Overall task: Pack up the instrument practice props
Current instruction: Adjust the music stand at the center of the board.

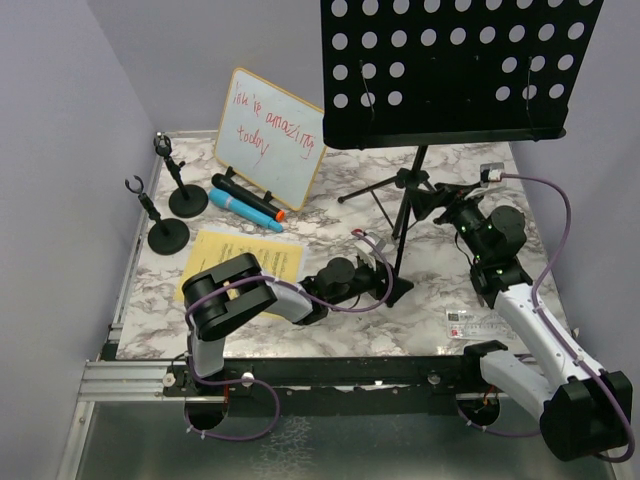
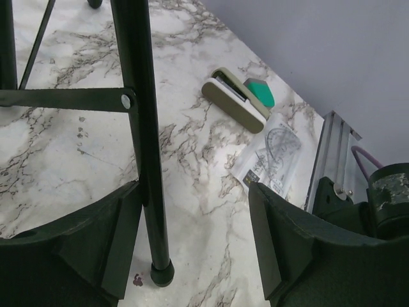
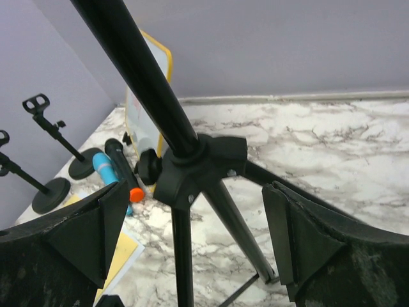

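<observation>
The tall black music desk (image 1: pixel 460 70) stands on its tripod at the back right. My left gripper (image 1: pixel 388 285) is down at a tripod foot and open. The leg (image 2: pixel 144 128) runs just inside its left finger (image 2: pixel 96 243), and the right finger stands well apart from it. My right gripper (image 1: pixel 440 203) is open around the tripod hub (image 3: pixel 198 169) without closing on it. The black microphone (image 1: pixel 240 193) and blue microphone (image 1: pixel 240 210) lie by the whiteboard. Two mic holders (image 1: pixel 187 200) (image 1: pixel 167 235) stand at the left. Yellow and white sheet music (image 1: pixel 240 260) lies under my left arm.
A wood-framed whiteboard (image 1: pixel 270 135) leans at the back left. A small stapler (image 2: pixel 235 99) and a clear ruler (image 2: pixel 271 157) lie near the right front edge. Purple walls close in the left, back and right sides.
</observation>
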You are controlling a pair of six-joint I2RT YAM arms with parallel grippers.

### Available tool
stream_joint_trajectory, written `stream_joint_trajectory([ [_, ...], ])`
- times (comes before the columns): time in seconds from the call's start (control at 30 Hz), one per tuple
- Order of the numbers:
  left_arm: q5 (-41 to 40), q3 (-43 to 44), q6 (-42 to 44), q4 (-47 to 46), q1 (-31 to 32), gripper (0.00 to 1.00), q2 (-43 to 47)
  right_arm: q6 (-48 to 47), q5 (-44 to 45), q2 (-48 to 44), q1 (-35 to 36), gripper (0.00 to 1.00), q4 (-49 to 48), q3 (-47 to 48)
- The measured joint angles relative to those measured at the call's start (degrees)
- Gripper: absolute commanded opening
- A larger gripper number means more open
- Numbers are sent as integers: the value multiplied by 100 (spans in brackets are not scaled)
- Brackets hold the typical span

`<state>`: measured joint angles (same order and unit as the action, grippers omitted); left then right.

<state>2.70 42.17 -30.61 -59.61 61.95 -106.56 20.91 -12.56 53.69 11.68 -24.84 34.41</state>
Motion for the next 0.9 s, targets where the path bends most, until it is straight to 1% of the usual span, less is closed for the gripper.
stream_joint_trajectory([
  [0.1, -94, -105, 0, -92, 2, 77, 140, -4, 13, 177, 0, 87, -264, 166],
  [0.23, -310, -350, 72, -136, 0, 79, 581, -28, 74, 483, 0, 81, -625, 361],
  [0.4, -538, -522, 160, -31, -61, 83, 1222, -101, 70, 973, 0, 71, -940, 627],
  [0.5, -662, -651, 227, 219, -197, 83, 1681, -146, 20, 1156, 0, 60, -1071, 671],
  [0.63, -776, -833, 240, 581, -511, 84, 2192, -245, -131, 1281, 44, 40, -1248, 678],
  [0.73, -835, -903, 234, 811, -721, 84, 2420, -354, -282, 1351, 68, 22, -1351, 693],
  [0.8, -835, -925, 232, 962, -846, 84, 2549, -531, -358, 1390, 61, 5, -1419, 697],
  [0.83, -826, -925, 223, 1016, -903, 84, 2594, -667, -396, 1405, 61, 1, -1456, 699],
  [0.9, -802, -925, 199, 1108, -1032, 84, 2675, -1010, -527, 1429, 57, 1, -1523, 702],
])
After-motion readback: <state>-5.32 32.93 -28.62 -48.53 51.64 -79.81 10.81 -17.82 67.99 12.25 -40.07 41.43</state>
